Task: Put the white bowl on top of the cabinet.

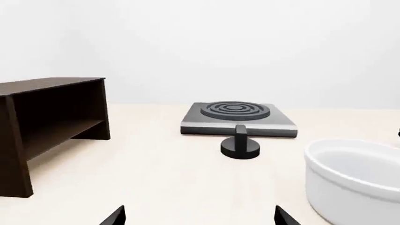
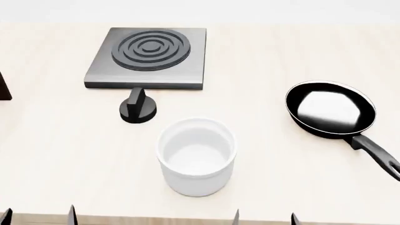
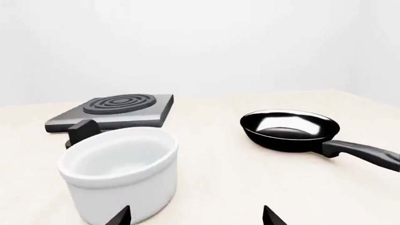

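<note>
Only the dark pointed tips of the left gripper point(image 1: 200, 216) show at the frame edge of its wrist view, its fingers point(image 1: 115, 216) set well apart with nothing between them. The right gripper point(image 3: 195, 216) shows the same: two black tips, spread wide and empty, just short of the white bowl point(image 2: 196, 154).

The bowl stands upright on the pale, smooth bench point(image 2: 281, 178), near its front edge. It is glossy, with tall near-straight walls and a rounded base, and it holds nothing. Just behind it to the left sits a black knob point(image 2: 138, 109) with a raised grip, close to the front of the grey square stove plate point(image 2: 148, 58), whose top carries dark concentric rings. To the right, well apart from the bowl, lies a shiny black frying pan point(image 2: 330, 110), empty, its handle cut off by the frame.

The cabinet point(image 1: 47, 126) is dark brown wood grain, box-shaped, with a flat top and what looks like an inner shelf. It stands on the bench far to the left; the head view catches only a sliver.
</note>
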You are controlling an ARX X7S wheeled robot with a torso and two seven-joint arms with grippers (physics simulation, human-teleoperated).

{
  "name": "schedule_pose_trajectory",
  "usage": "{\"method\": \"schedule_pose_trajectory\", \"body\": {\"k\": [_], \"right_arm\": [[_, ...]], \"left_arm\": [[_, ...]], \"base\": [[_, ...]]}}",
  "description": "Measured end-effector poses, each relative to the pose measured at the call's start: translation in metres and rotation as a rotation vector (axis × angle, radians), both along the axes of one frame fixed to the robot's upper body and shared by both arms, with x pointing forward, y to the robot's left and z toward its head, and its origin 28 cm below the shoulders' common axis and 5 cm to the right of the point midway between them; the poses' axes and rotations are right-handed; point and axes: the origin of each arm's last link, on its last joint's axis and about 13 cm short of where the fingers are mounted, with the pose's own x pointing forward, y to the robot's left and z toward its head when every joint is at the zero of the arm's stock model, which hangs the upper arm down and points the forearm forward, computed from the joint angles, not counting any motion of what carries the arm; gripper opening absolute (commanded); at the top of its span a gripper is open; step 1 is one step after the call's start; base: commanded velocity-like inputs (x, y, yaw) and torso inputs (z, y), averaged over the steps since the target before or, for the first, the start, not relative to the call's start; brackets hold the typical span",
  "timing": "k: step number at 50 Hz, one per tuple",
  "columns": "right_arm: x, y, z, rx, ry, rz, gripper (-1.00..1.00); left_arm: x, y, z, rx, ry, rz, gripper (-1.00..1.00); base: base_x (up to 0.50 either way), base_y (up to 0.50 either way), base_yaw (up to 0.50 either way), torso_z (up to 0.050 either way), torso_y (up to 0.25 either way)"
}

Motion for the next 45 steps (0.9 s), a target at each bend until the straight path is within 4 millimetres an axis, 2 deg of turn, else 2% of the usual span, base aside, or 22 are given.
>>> {"method": "schedule_pose_trajectory", "body": {"k": [11,17,33,45], "right_arm": [[-0.007,0.003,0.023,0.043,-0.065,0.029,1.0],[-0.01,0.005,0.033,0.064,-0.097,0.042,1.0],[-0.014,0.008,0.044,0.099,-0.136,0.037,1.0],[-0.02,0.006,0.064,0.116,-0.183,-0.009,1.0]], "left_arm": [[-0.012,0.01,0.018,0.034,-0.079,0.077,1.0],[-0.021,0.019,0.024,0.019,-0.131,0.183,1.0],[-0.071,0.052,0.026,-0.134,-0.293,0.714,1.0],[-0.097,0.064,0.024,-0.172,-0.345,0.95,1.0]], "base": [[0.0,0.0,0.0,0.0,0.0],[0.0,0.0,0.0,0.0,0.0],[0.0,0.0,0.0,0.0,0.0],[0.0,0.0,0.0,0.0,0.0]]}}
